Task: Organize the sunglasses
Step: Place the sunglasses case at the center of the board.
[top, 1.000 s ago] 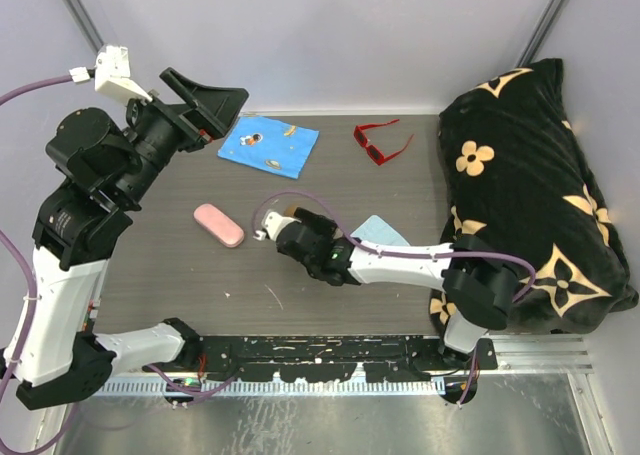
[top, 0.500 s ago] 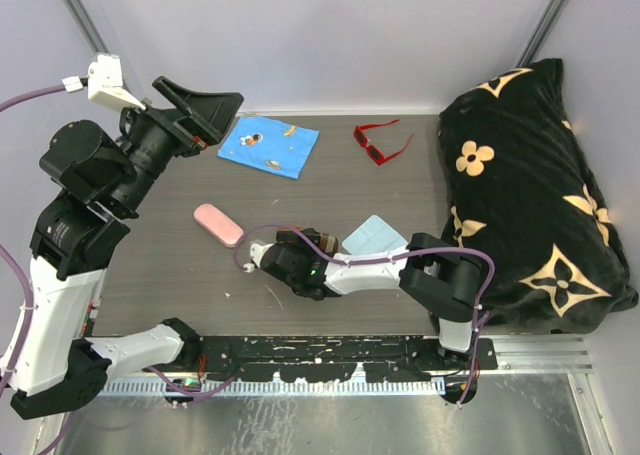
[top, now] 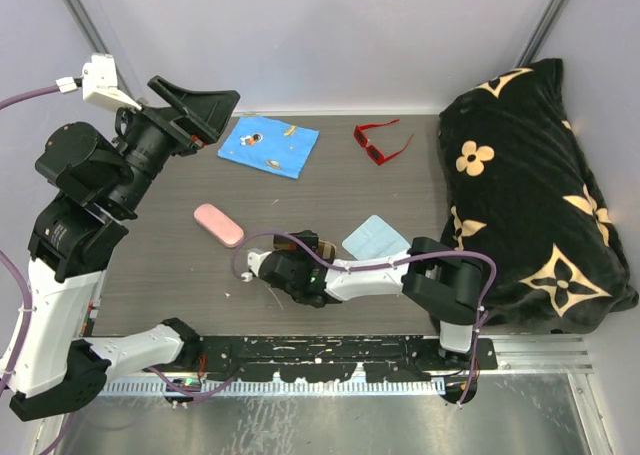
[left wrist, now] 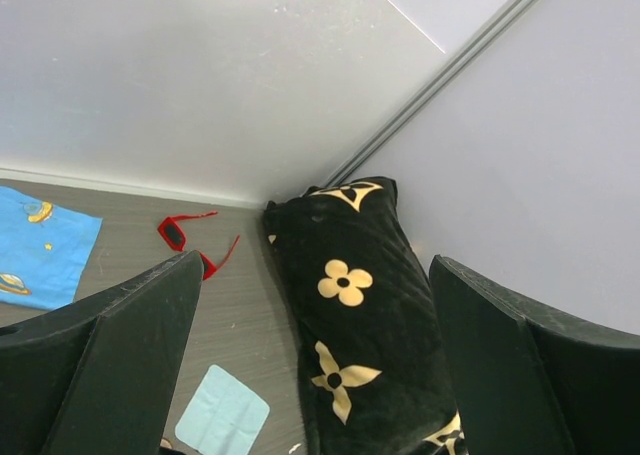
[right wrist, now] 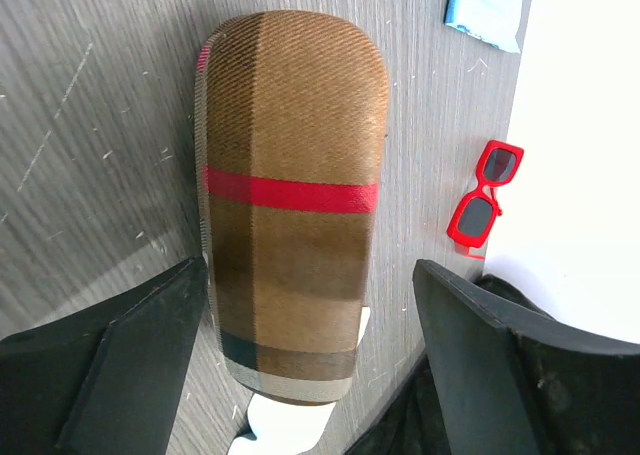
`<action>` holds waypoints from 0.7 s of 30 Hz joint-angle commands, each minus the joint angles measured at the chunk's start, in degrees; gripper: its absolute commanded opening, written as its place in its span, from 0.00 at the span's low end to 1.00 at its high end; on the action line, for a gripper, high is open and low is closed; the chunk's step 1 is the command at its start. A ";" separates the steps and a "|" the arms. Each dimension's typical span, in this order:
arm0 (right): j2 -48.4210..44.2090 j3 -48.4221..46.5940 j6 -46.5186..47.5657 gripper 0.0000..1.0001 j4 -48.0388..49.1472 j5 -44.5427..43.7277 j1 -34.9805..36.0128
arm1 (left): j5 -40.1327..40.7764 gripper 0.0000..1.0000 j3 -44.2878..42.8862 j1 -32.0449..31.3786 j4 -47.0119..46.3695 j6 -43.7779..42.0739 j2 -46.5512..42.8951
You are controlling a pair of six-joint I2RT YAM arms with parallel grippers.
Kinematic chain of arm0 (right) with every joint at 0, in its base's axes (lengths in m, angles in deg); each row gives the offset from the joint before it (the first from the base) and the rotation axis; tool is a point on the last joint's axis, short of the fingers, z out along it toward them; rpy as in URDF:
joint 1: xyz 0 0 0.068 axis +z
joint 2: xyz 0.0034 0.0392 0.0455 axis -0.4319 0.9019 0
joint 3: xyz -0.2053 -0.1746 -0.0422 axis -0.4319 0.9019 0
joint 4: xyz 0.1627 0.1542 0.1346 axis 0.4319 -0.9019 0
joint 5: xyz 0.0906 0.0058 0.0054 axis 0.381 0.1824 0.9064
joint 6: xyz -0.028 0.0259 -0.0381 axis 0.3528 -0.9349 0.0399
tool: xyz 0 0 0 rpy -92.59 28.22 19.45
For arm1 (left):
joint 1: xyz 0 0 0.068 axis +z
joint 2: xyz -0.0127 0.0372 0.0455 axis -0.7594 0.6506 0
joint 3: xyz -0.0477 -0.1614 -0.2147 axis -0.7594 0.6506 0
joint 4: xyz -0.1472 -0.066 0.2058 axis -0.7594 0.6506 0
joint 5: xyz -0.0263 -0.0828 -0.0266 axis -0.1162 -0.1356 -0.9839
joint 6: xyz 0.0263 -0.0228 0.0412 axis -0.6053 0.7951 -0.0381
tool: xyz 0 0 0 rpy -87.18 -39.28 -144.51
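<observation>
Red sunglasses (top: pixel 381 141) sit at the far table (top: pixel 330 190) edge, well apart from both grippers.
Right gripper (right wrist: pixel 305 267), jaws apart, straddles brown woven case (right wrist: pixel 290 155) at near centre, case's long axis running out between the fingers. Glasses lie farther back and right, temples unfolded. Left gripper (left wrist: pixel 312 263) raised, jaws wide, empty.

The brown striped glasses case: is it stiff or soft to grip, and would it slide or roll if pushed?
The glasses case has a smooth domed shape, so it is probably a stiff shell. Its woven cover looks rough, so it is likely not slippery. Lying flat on the table, it should slide rather than roll.
</observation>
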 commanded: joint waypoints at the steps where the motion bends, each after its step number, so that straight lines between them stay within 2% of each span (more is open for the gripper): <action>1: -6.11 -0.41 -3.42 0.91 -0.06 0.17 1.50 | 1.60 0.98 -1.30 0.20 -4.18 -1.45 -0.55; 15: -20.26 0.87 -17.10 0.94 -6.24 6.22 3.25 | 1.74 0.98 -2.02 0.18 -4.69 -1.83 0.49; 21: -24.24 2.45 -29.54 0.94 -6.31 6.17 -0.16 | 0.64 0.98 -2.56 0.22 -4.84 -1.45 1.12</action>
